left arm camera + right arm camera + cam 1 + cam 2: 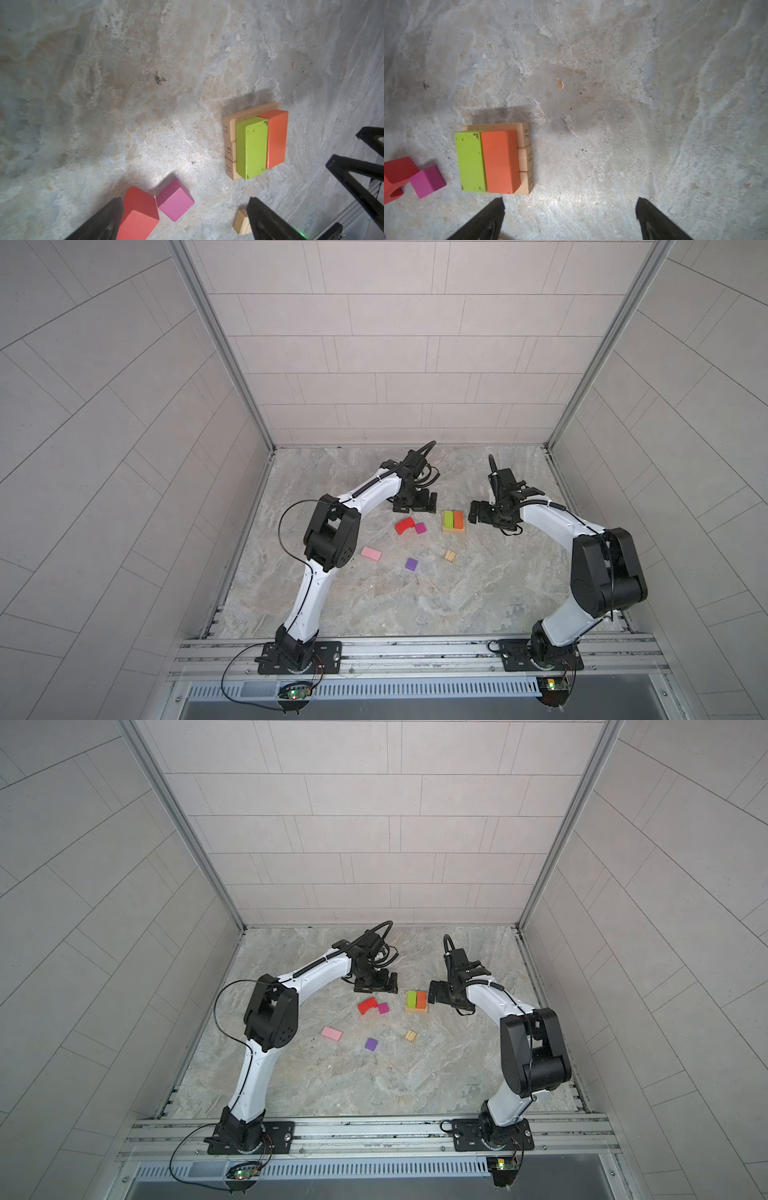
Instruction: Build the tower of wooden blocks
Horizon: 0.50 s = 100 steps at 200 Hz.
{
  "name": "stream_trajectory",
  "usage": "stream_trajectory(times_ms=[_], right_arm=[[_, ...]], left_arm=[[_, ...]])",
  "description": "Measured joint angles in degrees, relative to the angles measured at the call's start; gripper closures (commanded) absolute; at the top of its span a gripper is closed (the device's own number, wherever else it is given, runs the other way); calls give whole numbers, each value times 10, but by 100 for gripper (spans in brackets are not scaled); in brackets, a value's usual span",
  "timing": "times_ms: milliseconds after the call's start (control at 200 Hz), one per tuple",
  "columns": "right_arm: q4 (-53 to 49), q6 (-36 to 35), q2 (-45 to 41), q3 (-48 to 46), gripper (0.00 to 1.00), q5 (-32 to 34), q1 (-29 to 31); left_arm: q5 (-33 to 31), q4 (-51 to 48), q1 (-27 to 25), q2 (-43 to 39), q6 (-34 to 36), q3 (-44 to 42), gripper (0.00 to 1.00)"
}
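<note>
The wood block tower (454,521) stands as a low stack: tan bars (526,160) side by side as a base, with a lime green block (251,147) and an orange block (499,161) lying on them. A red arch (405,526) touches a magenta cube (420,528) left of the stack. Nearer the front lie a pink rectangle (371,553), a purple cube (411,564) and a small tan block (450,556). My left gripper (415,504) hovers open behind the arch, holding nothing. My right gripper (478,512) is open and empty, just right of the stack.
The marble tabletop (374,597) is boxed in by tiled walls at the back and both sides. An aluminium rail (415,651) with both arm bases runs along the front edge. In the left wrist view the right gripper's fingers (353,172) show beside the stack.
</note>
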Motion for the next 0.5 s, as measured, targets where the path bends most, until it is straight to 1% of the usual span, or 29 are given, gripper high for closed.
stream_trajectory(times_ms=[295, 500], right_arm=[[0, 0, 18, 1, 0, 9, -6], [1, 0, 34, 1, 0, 8, -12]], left_arm=[[-45, -1, -21, 17, 8, 1, 0], [-66, -8, -33, 37, 11, 22, 0]])
